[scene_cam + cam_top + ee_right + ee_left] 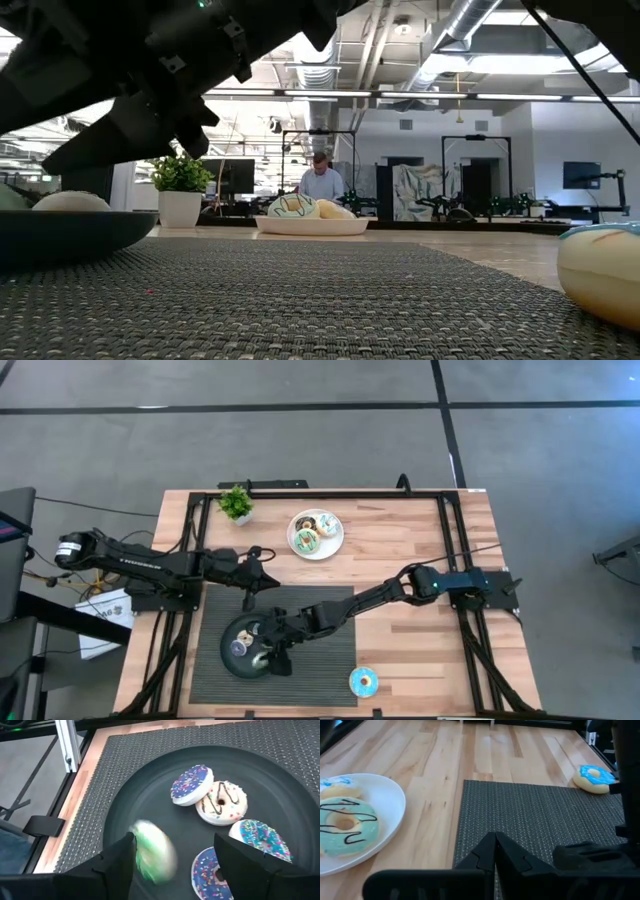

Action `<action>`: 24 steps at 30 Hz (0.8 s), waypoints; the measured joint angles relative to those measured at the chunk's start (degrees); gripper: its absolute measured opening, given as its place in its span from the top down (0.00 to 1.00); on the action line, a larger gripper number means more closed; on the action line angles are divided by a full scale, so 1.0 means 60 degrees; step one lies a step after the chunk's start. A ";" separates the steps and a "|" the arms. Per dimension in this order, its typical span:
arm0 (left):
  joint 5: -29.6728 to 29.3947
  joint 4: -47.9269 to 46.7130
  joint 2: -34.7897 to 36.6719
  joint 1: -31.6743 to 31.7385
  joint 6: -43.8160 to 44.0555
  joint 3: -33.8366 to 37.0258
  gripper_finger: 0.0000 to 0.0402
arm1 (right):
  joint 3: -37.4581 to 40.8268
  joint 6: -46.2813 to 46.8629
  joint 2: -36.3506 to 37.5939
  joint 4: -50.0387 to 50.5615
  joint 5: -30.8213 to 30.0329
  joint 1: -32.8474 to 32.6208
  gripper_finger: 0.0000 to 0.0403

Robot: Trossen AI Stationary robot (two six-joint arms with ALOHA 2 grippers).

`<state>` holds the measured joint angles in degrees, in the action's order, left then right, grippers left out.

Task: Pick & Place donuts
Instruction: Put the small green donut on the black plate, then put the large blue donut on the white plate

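Mat (310, 660) carries the black dish (140, 790), where the right gripper (172, 855) hangs spread, a green donut (152, 851) blurred between its fingers, seemingly dropping loose. Four donuts lie there, the white one (221, 802) touching a purple one (191, 785). Risk: the green one may bounce or roll onto neighbours. Left gripper (492, 862) waits pressed shut near the plate (395, 805); a blue donut (592, 777) sits beside the mat.

Plate (390, 810): a green donut (345, 827) is held.
Mat (530, 820): laid on the table (435, 765).
Blue donut (594, 778): set beside the mat.
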<state>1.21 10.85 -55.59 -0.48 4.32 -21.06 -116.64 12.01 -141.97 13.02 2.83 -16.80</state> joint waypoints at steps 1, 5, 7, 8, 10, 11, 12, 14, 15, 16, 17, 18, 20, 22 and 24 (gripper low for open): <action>0.0000 0.0000 0.0000 -0.0036 0.0000 0.0000 1.00 | 0.0000 0.0000 0.0000 -0.0003 0.0000 -0.0003 0.36; 0.0000 0.0000 0.0000 -0.0119 0.0000 0.0000 1.00 | 0.0000 -0.0004 0.0000 0.0021 -0.0006 -0.0005 0.35; -0.0001 0.0004 0.0000 -0.0129 0.0000 0.0004 1.00 | 0.0000 -0.0007 0.0000 0.0061 -0.0025 0.0013 0.35; 0.0000 0.0004 0.0000 -0.0129 0.0004 0.0004 1.00 | 0.0000 -0.0012 0.0000 0.0119 -0.0022 0.0030 0.35; -0.0004 0.0004 0.0000 -0.0129 0.0000 0.0004 1.00 | 0.0000 -0.0051 0.0003 0.0309 -0.0022 0.0076 0.35; -0.0007 0.0005 0.0000 -0.0129 0.0000 0.0004 1.00 | 0.0000 -0.0047 0.0022 0.0461 -0.0022 0.0096 0.35; -0.0007 0.0007 0.0000 -0.0129 0.0000 0.0004 1.00 | 0.0000 -0.0051 0.0068 0.0648 -0.0008 0.0129 0.35; -0.0007 0.0007 0.0000 -0.0129 0.0000 0.0004 1.00 | 0.0000 -0.0019 0.0111 0.0798 0.0004 0.0178 0.35; -0.0011 0.0011 0.0000 -0.0129 0.0000 0.0004 1.00 | 0.0000 0.0027 0.0124 0.0856 0.0008 0.0195 0.35; -0.0011 0.0017 0.0000 -0.0129 0.0001 0.0004 1.00 | 0.0000 0.0088 0.0124 0.0868 0.0017 0.0207 0.35; -0.0012 0.0024 0.0000 -0.0129 0.0001 0.0004 1.00 | 0.0000 0.0153 0.0124 0.0886 0.0026 0.0212 0.35; -0.0013 0.0029 0.0000 -0.0129 -0.0001 0.0004 1.00 | 0.0000 0.0170 0.0124 0.0892 0.0032 0.0212 0.35; -0.0015 0.0029 0.0000 -0.0129 -0.0042 0.0007 1.00 | 0.0000 0.0169 0.0124 0.0901 0.0044 0.0197 0.35; -0.0015 0.0029 0.0000 -0.0129 -0.0051 0.0007 1.00 | 0.0000 0.0168 0.0124 0.1132 0.0047 0.0193 0.35; -0.0015 0.0029 0.0000 -0.0129 -0.0040 0.0007 1.00 | 0.0000 0.0167 0.0137 0.1387 0.0047 0.0197 0.35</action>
<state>1.13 11.03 -55.59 -1.26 4.08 -21.02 -116.64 13.01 -141.15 21.34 3.11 -15.62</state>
